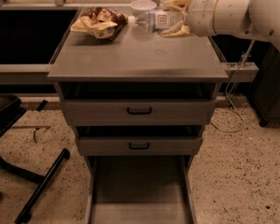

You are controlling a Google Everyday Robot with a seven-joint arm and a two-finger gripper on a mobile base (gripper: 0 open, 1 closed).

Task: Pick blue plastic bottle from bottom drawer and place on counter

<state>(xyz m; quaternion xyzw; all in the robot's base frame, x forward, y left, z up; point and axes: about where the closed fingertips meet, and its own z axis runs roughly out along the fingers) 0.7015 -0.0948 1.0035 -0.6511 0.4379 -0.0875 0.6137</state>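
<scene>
The robot's cream two-finger hand (175, 18) is clamped on the small clear plastic bottle with white cap and pale blue label (151, 20). It holds the bottle sideways high over the front part of the broad grey bench (140, 59), in front of a white bowl (143, 5) and a crumpled snack bag (98, 22). The deep grey bottom drawer (140, 195) stands open with its floor bare, so the pick looks done. Lowering and release remain.
</scene>
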